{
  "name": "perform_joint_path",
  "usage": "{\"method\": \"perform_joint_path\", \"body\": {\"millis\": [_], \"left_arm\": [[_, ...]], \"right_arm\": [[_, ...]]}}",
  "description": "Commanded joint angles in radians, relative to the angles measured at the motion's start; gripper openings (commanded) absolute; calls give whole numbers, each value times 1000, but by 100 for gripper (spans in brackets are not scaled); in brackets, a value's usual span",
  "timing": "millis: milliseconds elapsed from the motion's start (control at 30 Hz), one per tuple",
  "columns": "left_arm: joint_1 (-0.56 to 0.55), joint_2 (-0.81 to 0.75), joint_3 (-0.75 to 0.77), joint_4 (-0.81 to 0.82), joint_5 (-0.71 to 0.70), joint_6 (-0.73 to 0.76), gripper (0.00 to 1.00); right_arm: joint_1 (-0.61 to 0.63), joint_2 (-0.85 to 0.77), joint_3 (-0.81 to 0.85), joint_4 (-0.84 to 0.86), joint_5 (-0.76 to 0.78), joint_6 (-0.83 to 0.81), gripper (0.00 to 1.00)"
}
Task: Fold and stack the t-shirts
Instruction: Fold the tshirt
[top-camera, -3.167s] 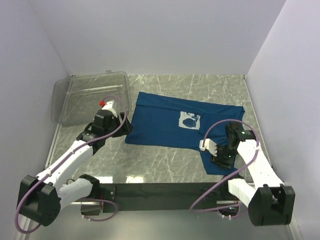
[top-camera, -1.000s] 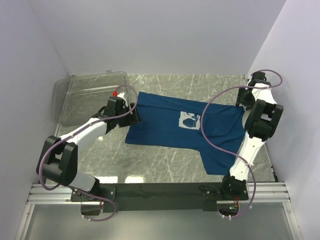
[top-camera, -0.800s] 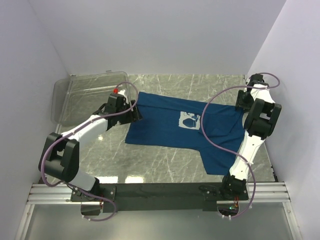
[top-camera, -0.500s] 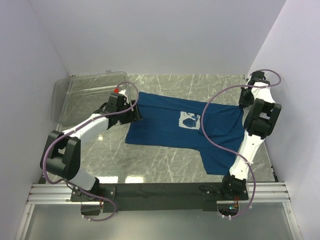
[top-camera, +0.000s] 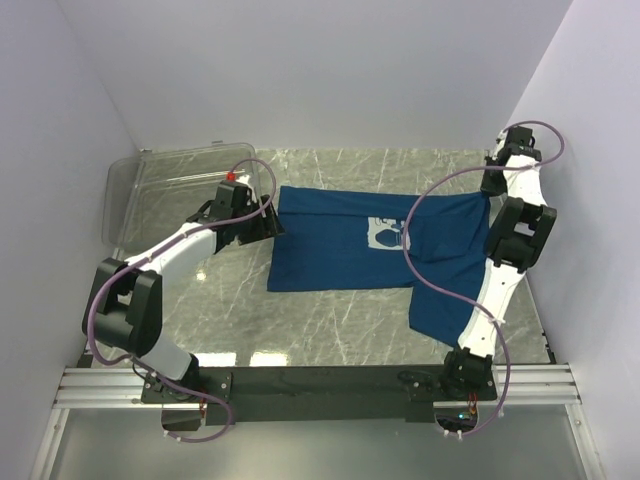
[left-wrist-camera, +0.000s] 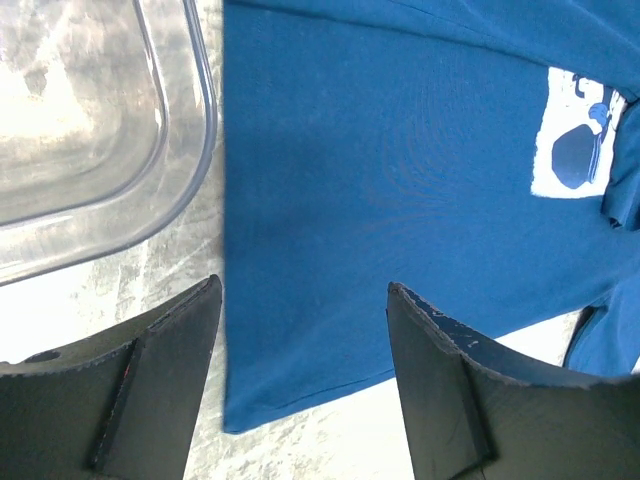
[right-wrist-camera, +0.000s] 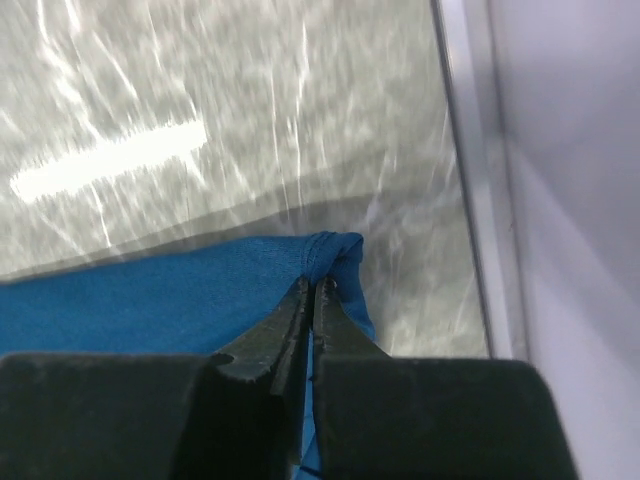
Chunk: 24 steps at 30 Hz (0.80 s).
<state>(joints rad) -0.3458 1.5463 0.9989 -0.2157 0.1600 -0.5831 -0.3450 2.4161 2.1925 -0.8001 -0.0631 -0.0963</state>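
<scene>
Grey-veined marble makes up the table (top-camera: 330, 320) that carries everything. The dark blue t-shirt (top-camera: 340, 250) lies spread across its middle, pale print (top-camera: 385, 235) facing up, with one part trailing toward 5 o'clock. The clear plastic bin (top-camera: 170, 195) sits at 10 o'clock, its corner just beside the t-shirt's left edge. The left gripper (top-camera: 268, 226), at the t-shirt's 9 o'clock edge, has its jaws spread wide over the blue cloth and grips nothing; whether the fingers touch it I cannot tell. The right gripper (top-camera: 492, 186), at 2 o'clock, is pinched closed on a bunched corner of the t-shirt.
</scene>
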Motion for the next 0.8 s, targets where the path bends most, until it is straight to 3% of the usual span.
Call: {"method": "perform_joint_path", "body": {"millis": [0,133,167,267,367,500,767], "left_arm": [[5,-2,38,-1,0,16,72],[7,-31,30,4,-7,19,72],[7,-47,21,9,-7,19,73],[5,-90,-6,16,-19,11,73],[7,-130,-46,35,-23,-6,73],[7,-175,-98,64,-17,-24,73],[5,-235,-181,84,1,-44,73]], "right_arm": [[20,17,84,50,49,-23,11],[23,-67,18,45,17,-103,40],[23,-145,-23,67,8,-164,53],[26,-318,-207,67,-58,-308,64],[31,-446,-367,-29,-217,-461,67],[44,-474,-493,-212,-394,-612,65],[126,-428,-637,-185,-376,-596,57]]}}
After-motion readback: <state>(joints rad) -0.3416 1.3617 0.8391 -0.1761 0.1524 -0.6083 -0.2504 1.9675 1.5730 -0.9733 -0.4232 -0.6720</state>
